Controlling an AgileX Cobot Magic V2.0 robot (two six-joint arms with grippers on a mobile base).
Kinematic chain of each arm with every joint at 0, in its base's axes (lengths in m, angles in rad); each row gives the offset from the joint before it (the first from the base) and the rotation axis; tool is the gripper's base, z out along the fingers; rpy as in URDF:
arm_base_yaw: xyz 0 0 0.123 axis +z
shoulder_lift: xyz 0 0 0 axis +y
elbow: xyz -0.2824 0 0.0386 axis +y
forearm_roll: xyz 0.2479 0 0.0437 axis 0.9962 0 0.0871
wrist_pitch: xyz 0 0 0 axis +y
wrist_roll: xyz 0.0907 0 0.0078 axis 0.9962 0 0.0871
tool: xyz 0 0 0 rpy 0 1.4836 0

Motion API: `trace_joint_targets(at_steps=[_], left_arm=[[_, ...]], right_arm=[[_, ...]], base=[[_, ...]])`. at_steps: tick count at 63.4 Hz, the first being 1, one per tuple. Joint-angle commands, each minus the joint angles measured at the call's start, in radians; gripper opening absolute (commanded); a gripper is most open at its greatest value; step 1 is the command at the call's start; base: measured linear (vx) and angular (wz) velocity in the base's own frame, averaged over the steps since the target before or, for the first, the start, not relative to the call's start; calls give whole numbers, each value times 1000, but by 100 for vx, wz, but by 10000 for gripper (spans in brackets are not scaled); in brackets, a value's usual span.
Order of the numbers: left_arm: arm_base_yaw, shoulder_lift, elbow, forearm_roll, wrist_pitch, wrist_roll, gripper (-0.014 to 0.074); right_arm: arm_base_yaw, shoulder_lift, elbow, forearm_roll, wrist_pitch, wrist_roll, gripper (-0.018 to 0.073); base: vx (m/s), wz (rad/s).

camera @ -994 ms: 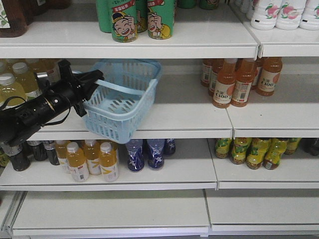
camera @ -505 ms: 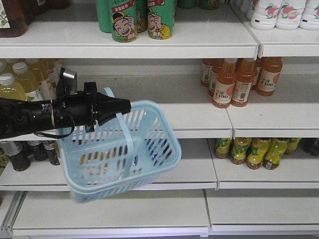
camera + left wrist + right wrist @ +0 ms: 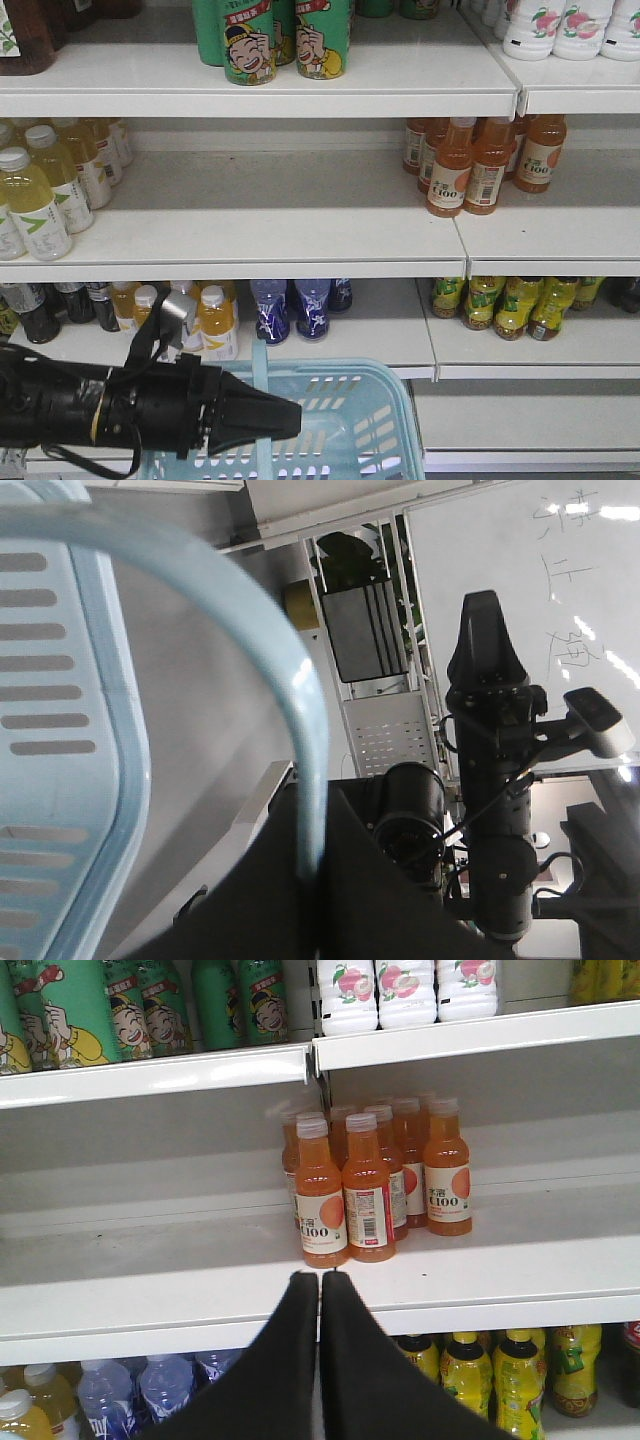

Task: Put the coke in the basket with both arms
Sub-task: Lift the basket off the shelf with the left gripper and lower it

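Note:
A light blue plastic basket (image 3: 350,420) hangs low at the bottom of the front view, in front of the lowest shelf. My left gripper (image 3: 290,418) is shut on its thin blue handle (image 3: 260,385). In the left wrist view the handle (image 3: 250,630) arcs down between the black fingers of my left gripper (image 3: 312,865), with the basket wall (image 3: 60,730) at the left. Dark cola-like bottles (image 3: 40,308) stand at the left end of the third shelf. My right gripper (image 3: 320,1278) is shut and empty, facing the orange bottles (image 3: 370,1195); it does not show in the front view.
White shelves (image 3: 300,240) carry green cans (image 3: 285,38) on top, pale yellow bottles (image 3: 45,185) and orange bottles (image 3: 480,165) in the middle, and orange-yellow bottles (image 3: 215,320), blue bottles (image 3: 290,308) and yellow-green bottles (image 3: 510,305) below.
The left arm has moved the hanging basket away from the middle shelf and swung it down and towards the camera, to the bottom of the view. The bare middle shelf spot is now in full view.

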Motion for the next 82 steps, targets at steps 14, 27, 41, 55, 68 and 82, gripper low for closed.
trace_joint_targets(at_steps=[14,27,41,55,68,82], left_arm=[[-77,-65,14,-158,-219,46,-8],[-112,-112,14,-189,-219,32,-8],[-119,-141,14,-252,-219,33,-8],[-120,-174,14,-265,-219,-2,-8],[-121,-233,14,-268,-219,-20,-8],[-121,-319,13,-294,-219,-29,-8]], right_arm=[[-2,-18,15,-3,-69,-12,-5],[-2,-18,15,-3,-70,-12,-5],[-2,-18,15,-3,-70,-12,-5],[-2,-18,15,-3,-70,-12,-5],[-2,-18,15,-3,-70,-12,-5],[-2,-18,15,-3,-70,-12,-5]], base=[[0,0],[0,0],[0,0],[0,0],[0,0],[0,0]])
